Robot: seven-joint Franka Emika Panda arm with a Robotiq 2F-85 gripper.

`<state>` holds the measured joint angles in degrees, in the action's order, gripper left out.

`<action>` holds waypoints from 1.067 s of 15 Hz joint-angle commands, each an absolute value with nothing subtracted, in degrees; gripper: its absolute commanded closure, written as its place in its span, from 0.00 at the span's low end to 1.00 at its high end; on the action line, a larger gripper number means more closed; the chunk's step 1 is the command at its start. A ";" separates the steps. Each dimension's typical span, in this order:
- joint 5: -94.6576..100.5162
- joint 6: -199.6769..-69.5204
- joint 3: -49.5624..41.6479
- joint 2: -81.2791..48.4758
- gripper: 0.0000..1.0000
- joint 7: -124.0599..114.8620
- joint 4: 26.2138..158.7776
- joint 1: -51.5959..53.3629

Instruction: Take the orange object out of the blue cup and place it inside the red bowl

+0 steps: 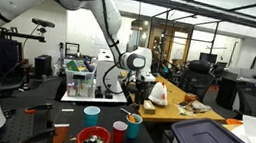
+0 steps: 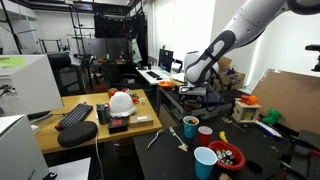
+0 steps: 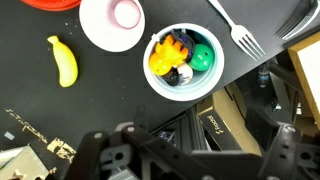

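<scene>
Orange object [image 3: 165,55] lodged inside the blue cup [image 3: 185,96], pressed against a green piece [image 3: 203,57] and a small dark piece in the same cup; seen from the side in an exterior view as an orange tip [image 1: 134,117] just above the cup's rim. Blue cup upright on the dark worktop [image 3: 110,100], visible in both exterior views [image 1: 134,130] [image 2: 190,128]. Red cup [image 1: 118,133] just beside the blue cup, also upright. Red bowl [image 1: 80,141] on the far side of the red cup from the blue cup, near but apart from it, already holding several small items; only its edge [image 3: 50,3] at the top of the wrist view. Light-blue cup [image 1: 92,114] near the bowl. Yellow banana [image 3: 63,60] and a fork [image 3: 235,33] lying flat on the worktop on opposite sides of the blue cup, neither touching it. Hand [image 3: 190,160] released, jaws spread wide and grasping nothing, hanging above the blue cup with clear space between; in an exterior view [image 1: 139,85] raised well over the group of cups.
</scene>
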<state>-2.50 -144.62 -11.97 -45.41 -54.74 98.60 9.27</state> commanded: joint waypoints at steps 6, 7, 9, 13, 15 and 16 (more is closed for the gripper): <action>-7.15 -139.79 -10.63 -50.83 0.00 -60.86 92.46 6.44; -7.49 -139.17 -10.42 -51.29 0.00 -61.47 91.97 6.22; -8.06 -137.98 -9.74 -52.14 0.00 -62.36 90.98 5.68; -9.42 -135.32 -8.69 -54.05 0.00 -64.53 89.00 4.82; -9.72 -134.19 -8.58 -55.27 0.00 -65.82 87.64 4.30; -9.91 -133.88 -8.58 -55.87 0.00 -66.45 86.98 3.97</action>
